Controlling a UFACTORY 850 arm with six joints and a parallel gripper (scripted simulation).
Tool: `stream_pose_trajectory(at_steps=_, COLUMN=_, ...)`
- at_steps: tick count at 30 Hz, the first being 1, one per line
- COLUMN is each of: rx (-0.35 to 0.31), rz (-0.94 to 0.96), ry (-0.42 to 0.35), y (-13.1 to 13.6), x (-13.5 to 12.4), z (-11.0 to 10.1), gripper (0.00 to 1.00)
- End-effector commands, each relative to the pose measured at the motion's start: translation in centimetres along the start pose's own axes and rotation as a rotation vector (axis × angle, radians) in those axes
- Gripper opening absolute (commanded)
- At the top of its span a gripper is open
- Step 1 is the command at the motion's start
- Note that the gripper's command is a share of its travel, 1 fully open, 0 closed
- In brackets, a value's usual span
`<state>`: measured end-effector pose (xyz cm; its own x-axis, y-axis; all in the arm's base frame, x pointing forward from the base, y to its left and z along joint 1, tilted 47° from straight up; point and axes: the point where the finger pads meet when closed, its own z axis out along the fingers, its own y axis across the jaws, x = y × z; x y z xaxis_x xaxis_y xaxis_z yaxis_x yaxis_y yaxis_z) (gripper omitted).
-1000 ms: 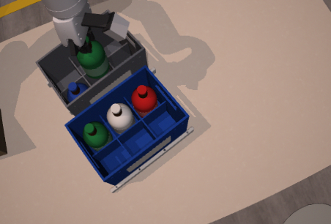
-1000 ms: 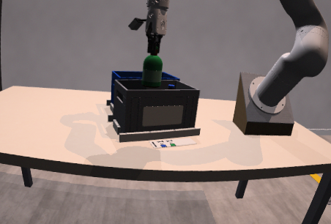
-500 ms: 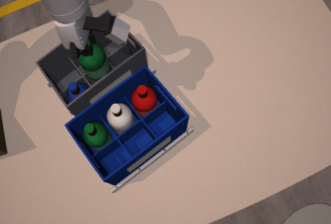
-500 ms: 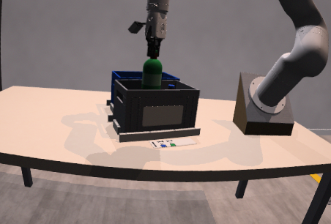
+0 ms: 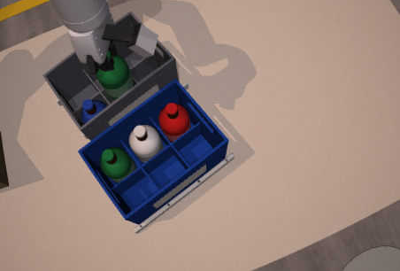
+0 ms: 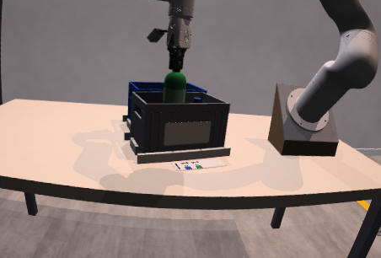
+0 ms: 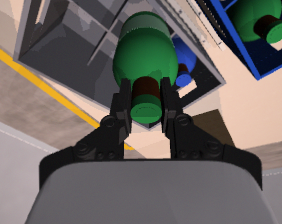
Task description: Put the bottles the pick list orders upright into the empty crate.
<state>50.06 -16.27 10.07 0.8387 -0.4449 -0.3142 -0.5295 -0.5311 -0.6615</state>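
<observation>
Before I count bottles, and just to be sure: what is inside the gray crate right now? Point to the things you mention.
In the gray crate (image 5: 143,82) (image 6: 147,129): a blue bottle (image 5: 89,111) (image 7: 184,65), and a green one (image 5: 113,73) (image 6: 174,87) (image 7: 145,55) partly lowered. The front wall hides their bases.

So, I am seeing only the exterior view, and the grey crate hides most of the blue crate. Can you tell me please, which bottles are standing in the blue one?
Observer: In the blue crate stand a red bottle, a white bottle and a short-of-neighbours green bottle at the row's end.
Operator: Thank you. And how does the tool hold its own green bottle?
Observer: By the brown neck, one finger on each side, below the green cap.
</observation>
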Motion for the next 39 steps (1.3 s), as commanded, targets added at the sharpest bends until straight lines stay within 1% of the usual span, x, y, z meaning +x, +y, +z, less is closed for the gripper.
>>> stream_pose_trajectory(at_steps=1, rx=0.000, rz=-0.001, ry=0.002, y=0.0, x=0.1, z=0.1, gripper=0.00)
stream_pose_trajectory(at_steps=39, rx=0.000, rz=-0.001, ry=0.002, y=0.0, x=0.1, z=3.5, gripper=0.00)
